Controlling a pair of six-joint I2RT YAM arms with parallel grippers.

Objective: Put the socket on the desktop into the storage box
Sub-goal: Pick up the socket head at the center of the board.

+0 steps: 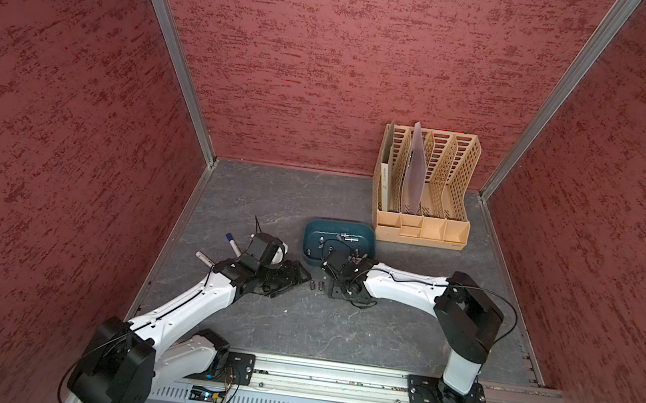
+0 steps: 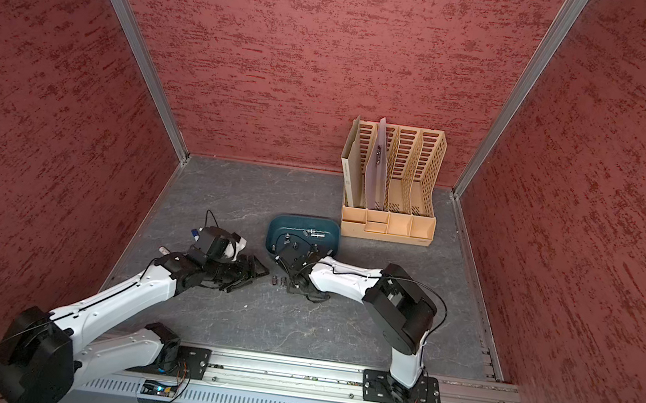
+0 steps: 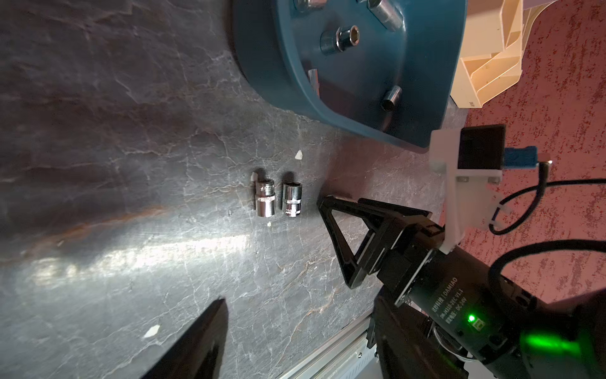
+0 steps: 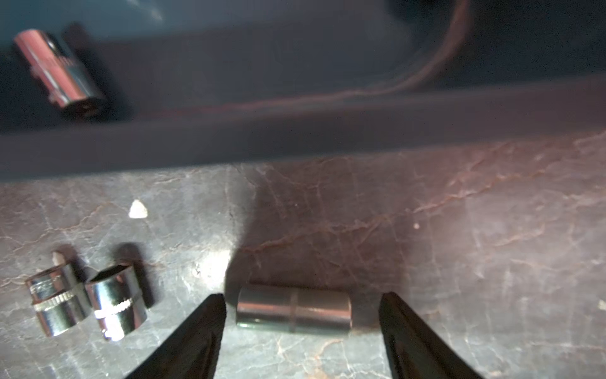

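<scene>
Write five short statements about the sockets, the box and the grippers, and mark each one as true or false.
1. The storage box already holds several sockets. True.
2. The right gripper is clamped on the long socket. False: its fingers stand open on either side of it, with gaps showing.
3. Two short sockets sit side by side on the desktop. True.
4. The file rack is empty. False: a grey sheet and a tan folder stand in its slots.
5. The left gripper holds a socket. False: it is open, with nothing between its fingers.
</scene>
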